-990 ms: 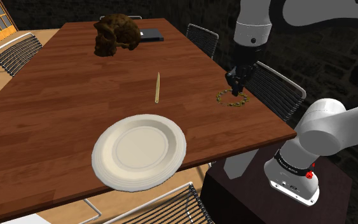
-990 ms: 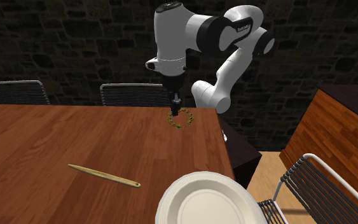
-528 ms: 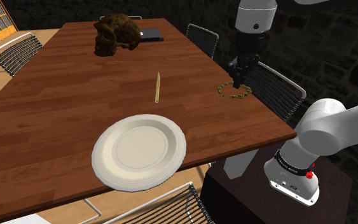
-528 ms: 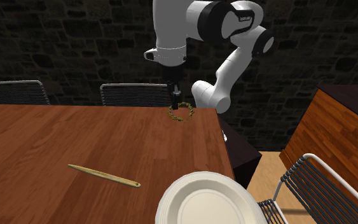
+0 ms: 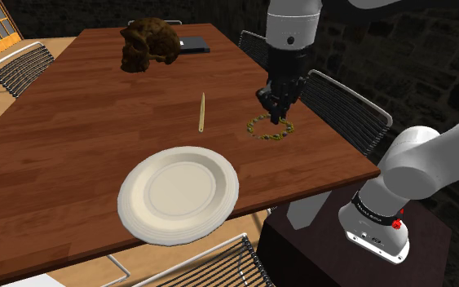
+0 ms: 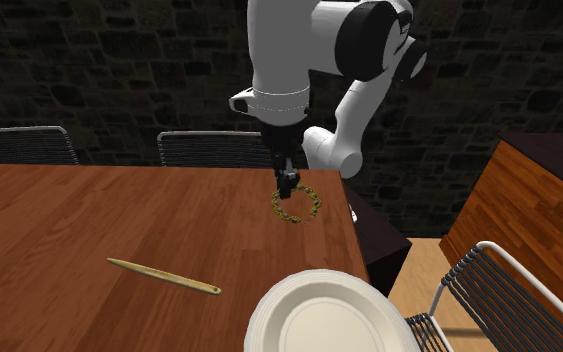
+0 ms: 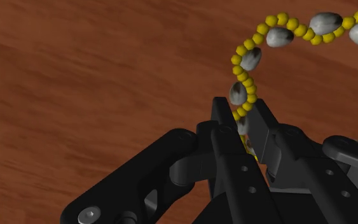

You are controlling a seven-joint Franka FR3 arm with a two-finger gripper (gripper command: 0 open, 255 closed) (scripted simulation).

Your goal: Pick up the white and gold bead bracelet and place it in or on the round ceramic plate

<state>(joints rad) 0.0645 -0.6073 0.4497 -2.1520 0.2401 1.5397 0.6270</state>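
Observation:
A bracelet [image 5: 267, 128] of small yellow beads and larger pale grey-white beads hangs above the wooden table [image 5: 72, 130], clasped at one edge by my shut black gripper [image 5: 277, 118]. In the wrist view the two fingers pinch the bead strand [image 7: 247, 60], whose loop runs away from the gripper [image 7: 242, 127]. From the second exterior view, bracelet [image 6: 297, 203] and gripper [image 6: 287, 188] hover near the table's far right corner. The round cream plate [image 5: 178, 192] lies flat near the table's front edge, well apart from the bracelet, and its rim [image 6: 321, 315] pokes in at that view's bottom edge.
A thin pale stick [image 5: 202, 112] lies between the plate and the table's middle. A brown lumpy object [image 5: 148, 44] and a dark flat item [image 5: 193, 45] sit at the far end. Wire chairs [image 5: 346, 110] stand around the table. My stand [image 5: 333, 245] is at the lower right.
The gripper lifted the bracelet off the table near its right edge and has carried it toward the shoulder view's left, closer to the plate. The fingers stayed shut.

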